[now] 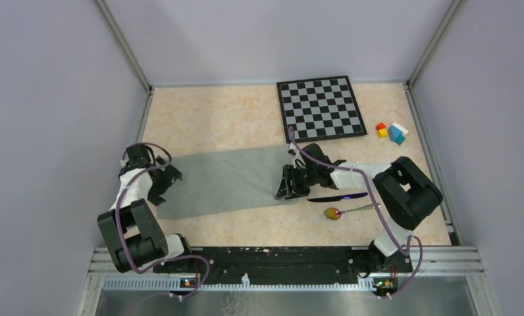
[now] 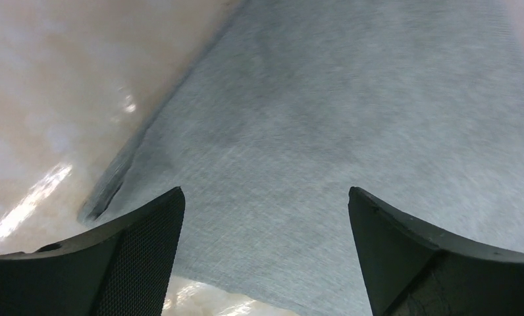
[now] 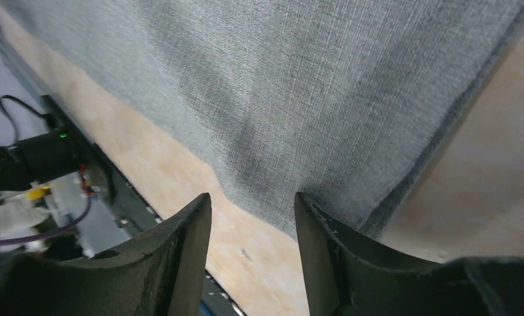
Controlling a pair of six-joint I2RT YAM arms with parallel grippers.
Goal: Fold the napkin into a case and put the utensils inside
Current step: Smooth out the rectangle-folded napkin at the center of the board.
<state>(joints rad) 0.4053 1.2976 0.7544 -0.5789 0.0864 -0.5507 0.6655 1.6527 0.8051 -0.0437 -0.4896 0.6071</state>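
Note:
The grey-green napkin [image 1: 226, 179] lies flat as a long folded rectangle across the middle of the table. My left gripper [image 1: 168, 182] is open at its left end, jaws wide over the cloth [image 2: 325, 131] near its near-left corner. My right gripper [image 1: 289, 190] is open at the napkin's near-right corner, jaws apart just above the cloth's edge [image 3: 299, 99], holding nothing. The dark knife [image 1: 336, 197] and the spoon [image 1: 334, 213] with its yellow-red bowl lie on the table right of the napkin, near the right arm.
A black-and-white chessboard [image 1: 320, 107] lies at the back. Small coloured blocks [image 1: 390, 131] sit at the back right. The black rail at the table's near edge [image 3: 108, 191] shows behind the right fingers. Walls close in on both sides.

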